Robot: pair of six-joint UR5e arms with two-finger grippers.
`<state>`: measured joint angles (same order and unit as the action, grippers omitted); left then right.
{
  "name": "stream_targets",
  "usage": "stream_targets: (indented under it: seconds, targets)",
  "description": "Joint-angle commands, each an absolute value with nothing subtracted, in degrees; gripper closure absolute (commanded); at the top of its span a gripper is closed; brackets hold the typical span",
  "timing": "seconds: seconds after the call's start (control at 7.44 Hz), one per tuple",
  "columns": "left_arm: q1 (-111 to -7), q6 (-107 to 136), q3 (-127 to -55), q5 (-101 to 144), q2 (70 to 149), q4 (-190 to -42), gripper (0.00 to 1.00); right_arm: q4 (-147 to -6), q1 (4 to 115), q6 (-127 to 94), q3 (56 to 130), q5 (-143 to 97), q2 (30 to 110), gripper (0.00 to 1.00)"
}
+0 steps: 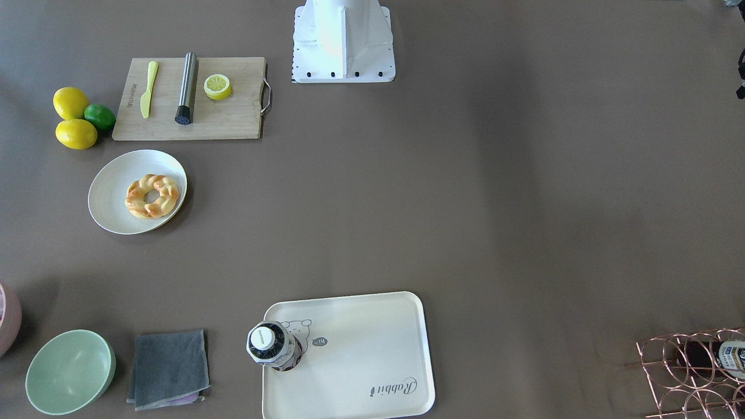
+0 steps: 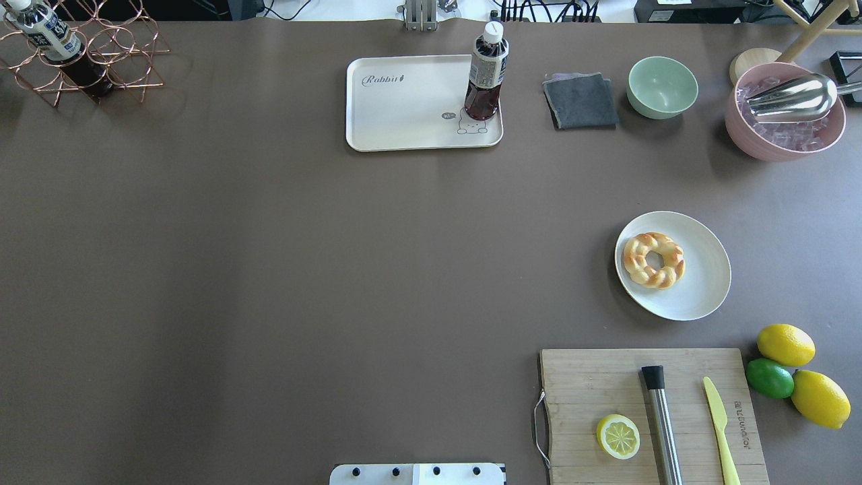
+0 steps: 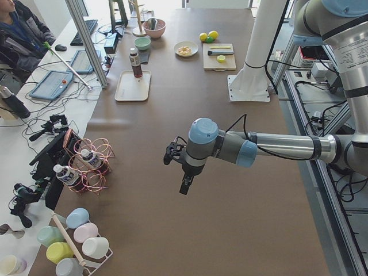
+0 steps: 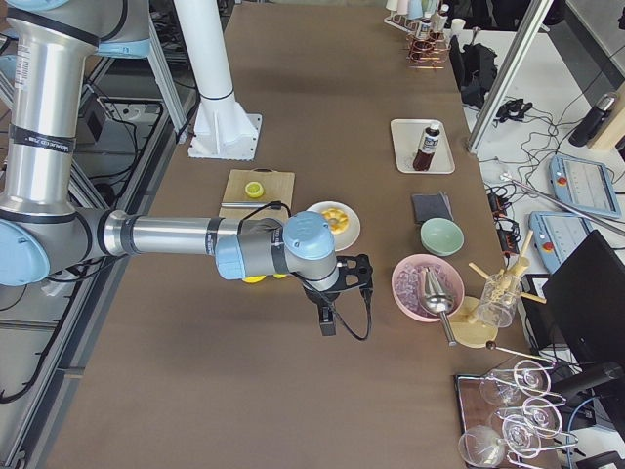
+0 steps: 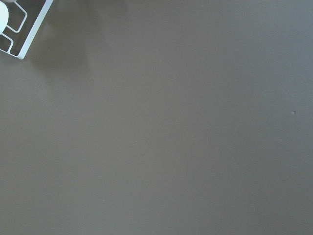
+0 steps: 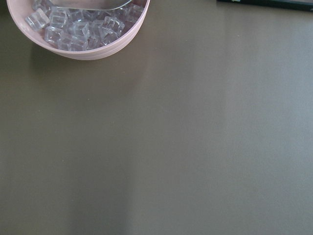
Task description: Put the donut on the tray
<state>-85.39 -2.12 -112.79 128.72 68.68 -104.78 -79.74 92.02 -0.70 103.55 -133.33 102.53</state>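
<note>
The donut (image 1: 137, 205) is a braided golden ring lying on a round white plate (image 1: 110, 198); it also shows in the overhead view (image 2: 633, 256) on the robot's right side. The cream tray (image 2: 404, 108) with "Rabbit" script lies at the table's far edge (image 1: 361, 349), with a dark drink bottle (image 2: 485, 81) standing on one corner. My left gripper (image 3: 185, 187) and right gripper (image 4: 327, 322) hang above bare table, seen only in the side views. I cannot tell whether either is open or shut.
A wooden cutting board (image 2: 592, 391) holds a lemon half (image 2: 618, 436), a steel rod and a yellow knife. Two lemons and a lime (image 2: 770, 378) lie beside it. A grey cloth (image 2: 580, 101), green bowl (image 2: 662, 86), pink ice bowl (image 6: 83, 29) and copper wire rack (image 2: 81, 60) line the far edge.
</note>
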Motion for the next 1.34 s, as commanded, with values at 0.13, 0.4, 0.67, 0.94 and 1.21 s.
stream_targets:
  seconds: [0.13, 0.4, 0.67, 0.94, 1.21]
  targets:
    - [-85.43, -2.37, -112.59, 128.67, 68.64, -104.85, 0.02, -79.54, 92.02, -0.70, 103.27, -133.24, 102.39, 0.00]
    - [-85.52, -2.46, -112.33, 128.67, 67.42, -107.30, 0.02, -79.63, 92.02, -0.70, 103.01, -132.63, 102.39, 0.00]
    - [-88.13, -2.37, -113.02, 128.85, 65.75, -110.12, 0.02, -79.45, 92.02, -0.62, 102.83, -133.41, 103.00, 0.00]
    - [-88.24, -2.64, -113.64, 128.94, 63.73, -115.11, 0.02, -79.45, 91.85, -0.70, 103.01, -133.86, 103.27, 0.00]
    - [-88.16, -2.20, -112.59, 128.50, 64.16, -114.79, 0.02, -79.45, 91.85, -0.70, 103.10, -133.86, 102.92, 0.00]
